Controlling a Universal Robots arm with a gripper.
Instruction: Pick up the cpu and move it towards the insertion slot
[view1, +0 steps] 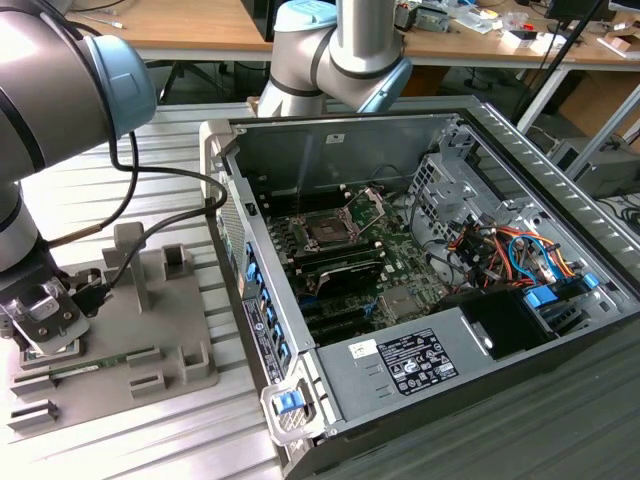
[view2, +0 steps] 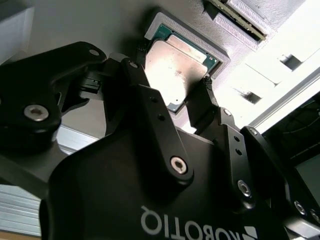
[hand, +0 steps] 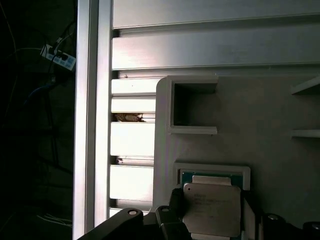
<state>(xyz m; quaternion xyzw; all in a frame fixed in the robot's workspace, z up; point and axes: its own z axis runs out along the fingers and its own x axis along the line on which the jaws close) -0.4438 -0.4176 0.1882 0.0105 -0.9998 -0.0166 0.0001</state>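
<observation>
The cpu (view2: 175, 70), a flat silver square with a thin green edge, sits between my black fingers (view2: 137, 67) in its shallow pocket in the grey fixture (hand: 280, 105). My gripper (view2: 172, 77) is shut on the cpu's two opposite sides. In the first wrist view the cpu (hand: 212, 207) lies within the pocket's rim. In the exterior view my gripper (view1: 40, 318) and the cpu (view1: 40, 305) are at the far left, at the fixture (view1: 150, 330). The insertion slot (view1: 325, 230) lies inside the open computer case, with its silver bracket (view1: 372, 205) raised.
The open case (view1: 300, 375) stands to the exterior view's right of the fixture, its near wall between gripper and slot. A green memory stick (view1: 90, 366) lies in the fixture. A black cable (view1: 170, 175) hangs from the arm. Cables and drive bays (view1: 500, 250) fill the case's right part.
</observation>
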